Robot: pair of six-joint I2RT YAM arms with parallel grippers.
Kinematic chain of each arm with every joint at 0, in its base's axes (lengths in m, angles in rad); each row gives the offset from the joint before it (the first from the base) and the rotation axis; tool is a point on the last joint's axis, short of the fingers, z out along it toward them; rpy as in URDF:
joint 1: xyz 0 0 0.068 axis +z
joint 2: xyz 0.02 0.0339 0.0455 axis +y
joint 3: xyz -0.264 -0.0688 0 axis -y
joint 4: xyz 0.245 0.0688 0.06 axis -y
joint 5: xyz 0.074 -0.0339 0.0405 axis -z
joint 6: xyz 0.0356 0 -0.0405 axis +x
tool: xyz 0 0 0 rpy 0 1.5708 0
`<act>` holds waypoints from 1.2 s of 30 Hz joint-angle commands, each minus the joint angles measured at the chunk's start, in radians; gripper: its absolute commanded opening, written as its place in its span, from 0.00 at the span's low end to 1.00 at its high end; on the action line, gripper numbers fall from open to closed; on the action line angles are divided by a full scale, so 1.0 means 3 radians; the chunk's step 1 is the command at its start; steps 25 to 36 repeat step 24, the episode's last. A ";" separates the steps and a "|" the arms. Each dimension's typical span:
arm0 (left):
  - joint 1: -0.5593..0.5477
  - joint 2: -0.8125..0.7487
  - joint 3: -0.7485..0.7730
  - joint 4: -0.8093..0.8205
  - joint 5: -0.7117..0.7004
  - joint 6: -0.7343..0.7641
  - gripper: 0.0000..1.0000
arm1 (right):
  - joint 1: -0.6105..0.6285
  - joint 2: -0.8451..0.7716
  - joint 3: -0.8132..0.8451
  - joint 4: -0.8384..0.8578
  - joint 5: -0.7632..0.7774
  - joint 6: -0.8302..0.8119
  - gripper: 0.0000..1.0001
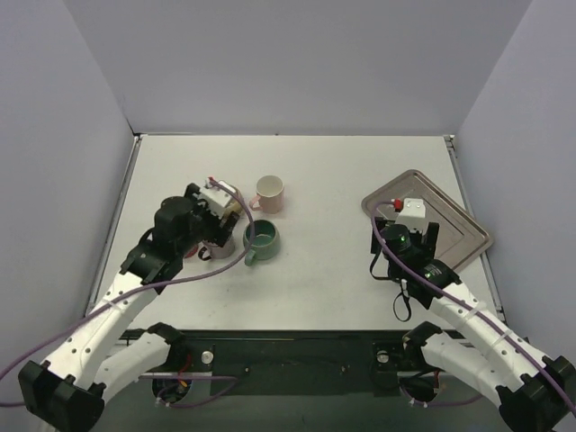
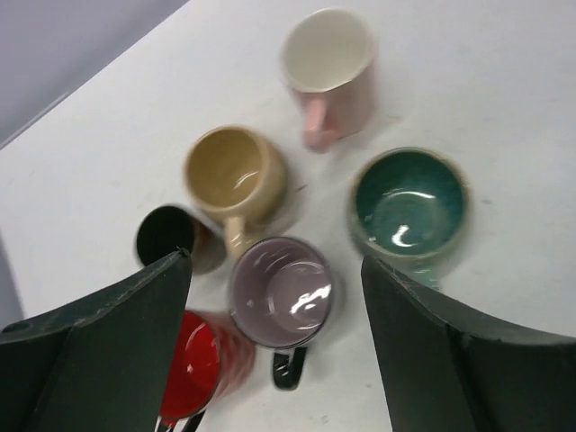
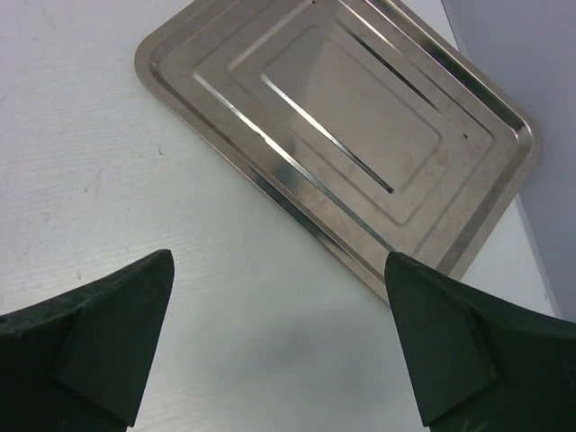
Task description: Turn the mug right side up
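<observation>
In the left wrist view several mugs stand close together with their open mouths up: a pink mug [image 2: 328,67], a tan mug [image 2: 236,175], a teal mug [image 2: 409,202], a lilac mug with a black handle [image 2: 281,292], a red mug [image 2: 193,364] and a dark mug [image 2: 171,236]. My left gripper [image 2: 274,261] is open and empty, hovering above the lilac mug. In the top view it [image 1: 220,225] sits over the cluster, beside the pink mug [image 1: 270,193] and the teal mug [image 1: 261,240]. My right gripper [image 3: 279,261] is open and empty above bare table.
A steel tray [image 3: 360,117] lies empty at the right of the table, just beyond my right gripper [image 1: 396,223]; it shows in the top view [image 1: 463,238] too. Grey walls close the table at the back and sides.
</observation>
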 commanded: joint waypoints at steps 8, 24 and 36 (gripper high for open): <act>0.1721 -0.0550 -0.1283 0.1608 -0.0264 -0.1145 0.88 | -0.0087 -0.0202 -0.0615 0.1128 0.0402 -0.0510 0.96; 0.1855 -0.0904 -0.1887 0.1900 -0.0034 -0.1203 0.97 | -0.0184 -0.0059 -0.0717 0.1250 0.0315 -0.0418 0.97; 0.1855 -0.0904 -0.1887 0.1900 -0.0034 -0.1203 0.97 | -0.0184 -0.0059 -0.0717 0.1250 0.0315 -0.0418 0.97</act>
